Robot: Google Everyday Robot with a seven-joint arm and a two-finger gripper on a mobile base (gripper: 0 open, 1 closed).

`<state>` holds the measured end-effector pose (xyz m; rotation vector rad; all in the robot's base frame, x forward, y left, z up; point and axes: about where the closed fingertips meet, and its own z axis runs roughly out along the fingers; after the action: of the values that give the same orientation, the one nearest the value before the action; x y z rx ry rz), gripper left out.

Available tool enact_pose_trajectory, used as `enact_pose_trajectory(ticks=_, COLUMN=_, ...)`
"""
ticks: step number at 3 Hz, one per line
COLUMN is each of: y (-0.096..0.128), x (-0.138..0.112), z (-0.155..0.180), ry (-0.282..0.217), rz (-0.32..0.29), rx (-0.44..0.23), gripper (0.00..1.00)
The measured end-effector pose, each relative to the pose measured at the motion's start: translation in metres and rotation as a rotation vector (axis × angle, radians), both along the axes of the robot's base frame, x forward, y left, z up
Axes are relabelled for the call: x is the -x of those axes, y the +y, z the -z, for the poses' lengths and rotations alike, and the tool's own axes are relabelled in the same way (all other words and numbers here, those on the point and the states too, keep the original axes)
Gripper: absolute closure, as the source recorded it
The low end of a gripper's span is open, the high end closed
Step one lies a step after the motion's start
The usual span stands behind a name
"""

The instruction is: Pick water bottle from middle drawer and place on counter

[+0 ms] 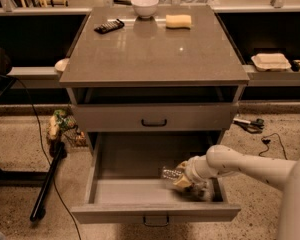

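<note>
The bottle [170, 174] lies on its side in the right half of the open middle drawer [155, 213], on the tray floor nearer the front wall than the back; its long axis runs roughly left to right, the left end angled a little toward the back; which end bears the cap is too blurred to say. The gripper [184, 182] is down inside the drawer at the bottle's right end, on an arm that reaches in from the right over the drawer's side wall; the visible body of the bottle juts out leftward from it; the two look in contact, but whether the gripper is closed on the bottle or merely against it, I cannot tell. The step in hand seems to be the grasp itself; the lift has not begun. The bench [150, 59] stands directly above and behind, past the shut upper drawer [155, 118]; the coming move would need to go up and outward, clear of that drawer front and the bench's thick edge. Bowl [144, 5], sponge [178, 21] and a dark flat device [109, 26] sit along the far side of the bench; the near part is bare.
</note>
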<state>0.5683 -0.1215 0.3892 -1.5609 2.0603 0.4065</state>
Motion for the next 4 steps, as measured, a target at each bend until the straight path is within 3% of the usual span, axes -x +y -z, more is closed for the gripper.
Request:
enact_pose_trajectory(ticks=1, y=-0.007, x=0.017, z=-0.054, ry=-0.118, rz=-0.043, rx=-0.020, gripper=1.00)
enact_pose_trajectory(ticks=2, y=-0.014, x=0.031, z=-0.125, ry=-0.231, rz=-0.074, rx=0.014, gripper=1.00)
enact_pose_trajectory(ticks=3, y=-0.013, x=0.031, z=-0.124, ry=-0.229, rz=-0.074, rx=0.013, gripper=1.00)
enact_pose_trajectory(ticks=4, y=-0.028, x=0.019, z=-0.167, ry=-0.272, rz=-0.112, rx=-0.054, gripper=1.00)
